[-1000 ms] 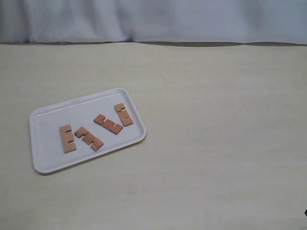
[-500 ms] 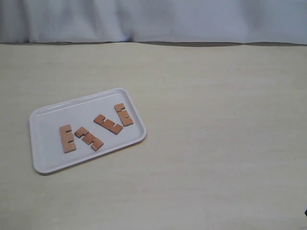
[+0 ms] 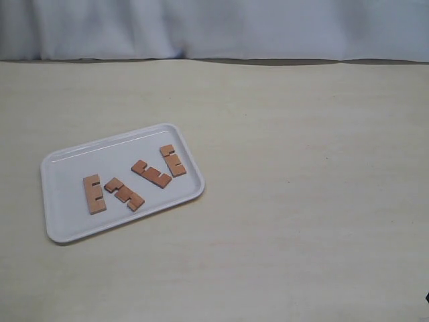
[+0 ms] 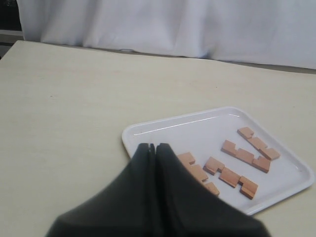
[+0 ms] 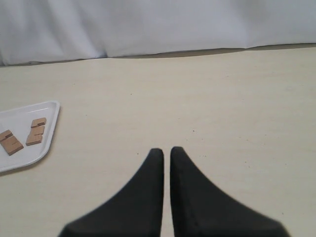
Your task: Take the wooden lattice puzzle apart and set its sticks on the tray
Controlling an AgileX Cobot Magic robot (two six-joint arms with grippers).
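Four short, flat, reddish-brown notched wooden sticks (image 3: 151, 174) were found lying loose on the flat white rectangular plastic tray (image 3: 64, 168), in the lower left of the exterior frame. One was placed at the tray's left (image 3: 94, 194), a second just beside it (image 3: 124, 194), a third nearer the middle, and a fourth toward the tray's right end (image 3: 173, 161). Nothing was left interlocked, and no stick was seen on the pale beige tabletop (image 3: 301, 201) outside the rim. Whether the third and fourth sticks touched at their near corners could not be settled at this size.

No arm was caught in the exterior view. In the left wrist view the left gripper (image 4: 151, 146) was held above the tray's near edge, its black jaws pressed together with nothing between them. One stick was partly hidden behind it. In the right wrist view the right gripper (image 5: 166, 149) was held over bare tabletop, well apart from the tray at that frame's left edge. Its jaws were drawn in to a thin slit and nothing was carried.

Against the exterior pictures of the last second, no change was found: tray, sticks and the white cloth (image 3: 214, 27) across the top were laid out exactly as before. From that stillness the task was judged complete, with every stick delivered, both grippers empty, and nothing left to be picked up.
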